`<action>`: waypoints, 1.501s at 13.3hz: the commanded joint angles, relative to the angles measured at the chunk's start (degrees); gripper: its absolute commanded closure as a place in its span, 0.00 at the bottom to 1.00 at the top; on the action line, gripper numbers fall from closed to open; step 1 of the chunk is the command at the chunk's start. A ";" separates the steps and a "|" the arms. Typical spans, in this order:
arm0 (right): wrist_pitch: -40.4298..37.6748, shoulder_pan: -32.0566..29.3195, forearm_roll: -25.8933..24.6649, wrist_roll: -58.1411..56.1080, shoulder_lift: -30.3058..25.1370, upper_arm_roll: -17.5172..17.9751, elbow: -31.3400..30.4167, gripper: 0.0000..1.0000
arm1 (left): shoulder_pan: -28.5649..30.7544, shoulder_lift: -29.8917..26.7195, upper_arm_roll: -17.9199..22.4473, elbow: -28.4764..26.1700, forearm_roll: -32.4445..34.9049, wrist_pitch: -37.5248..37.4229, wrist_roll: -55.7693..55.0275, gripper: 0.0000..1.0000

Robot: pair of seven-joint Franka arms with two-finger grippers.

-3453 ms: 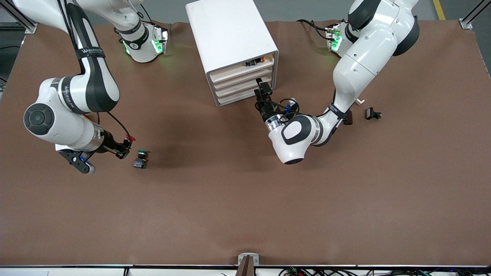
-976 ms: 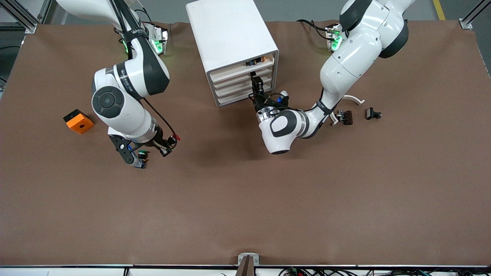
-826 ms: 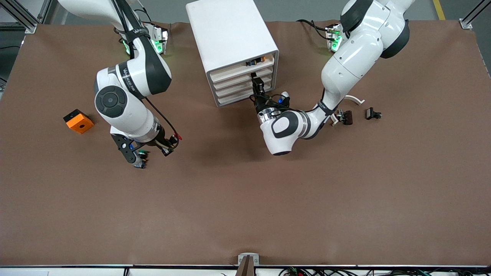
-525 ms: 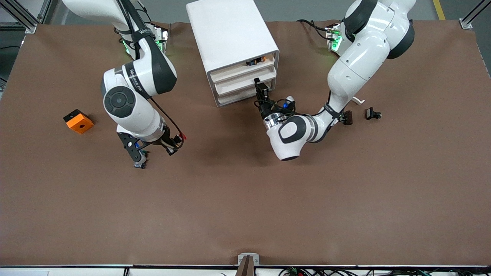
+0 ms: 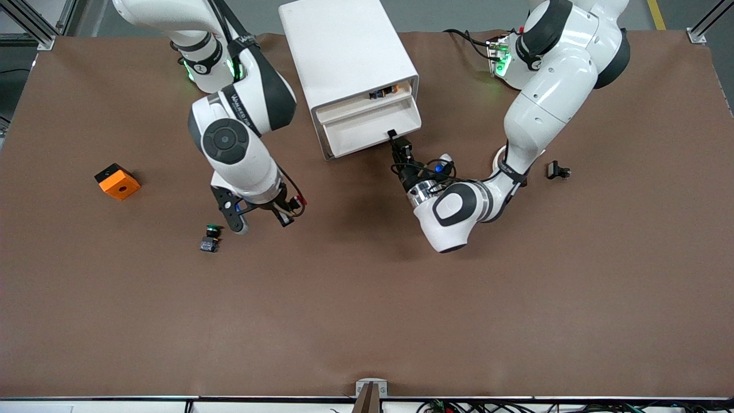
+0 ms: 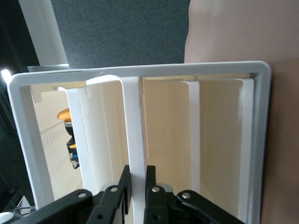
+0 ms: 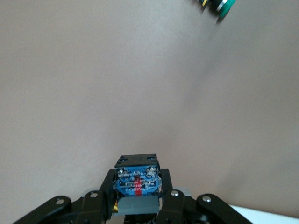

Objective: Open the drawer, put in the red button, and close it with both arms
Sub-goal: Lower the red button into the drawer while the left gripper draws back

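Note:
The white cabinet (image 5: 344, 51) stands at the table's back middle. One drawer (image 5: 373, 129) is pulled partly out of it. My left gripper (image 5: 395, 140) is shut on the drawer's front wall (image 6: 135, 135); in the left wrist view the gripper (image 6: 136, 171) has a finger on each face of that wall. My right gripper (image 5: 291, 210) is up over bare table between the green-capped button (image 5: 211, 237) and the cabinet. It is shut on the red button (image 5: 300, 202), whose blue-and-black body (image 7: 138, 179) shows between its fingers.
An orange cube (image 5: 117, 181) lies toward the right arm's end. The green-capped button also shows in the right wrist view (image 7: 219, 5). Small parts sit in the cabinet's top slot (image 5: 383, 92). A small black part (image 5: 557, 170) lies toward the left arm's end.
My left gripper has pulled the drawer out toward the front camera. My right arm has carried the red button from beside the green-capped button toward the cabinet.

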 commanded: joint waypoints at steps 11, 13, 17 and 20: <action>-1.99 14.06 0.73 23.12 5.20 -0.38 8.68 1.00 | 6.53 -1.63 1.54 2.83 7.98 -2.84 1.13 0.85; -3.05 15.55 0.82 26.73 5.29 -0.38 10.09 1.00 | 6.79 -1.63 1.54 3.09 8.33 -3.98 1.13 0.81; -6.39 18.19 2.75 31.56 5.29 -0.38 12.55 1.00 | 6.71 -1.63 1.45 3.09 8.34 -4.25 1.22 0.36; -6.48 20.47 2.75 35.95 5.99 -0.38 13.00 1.00 | 6.71 -1.71 1.54 3.18 8.43 -4.25 1.13 0.00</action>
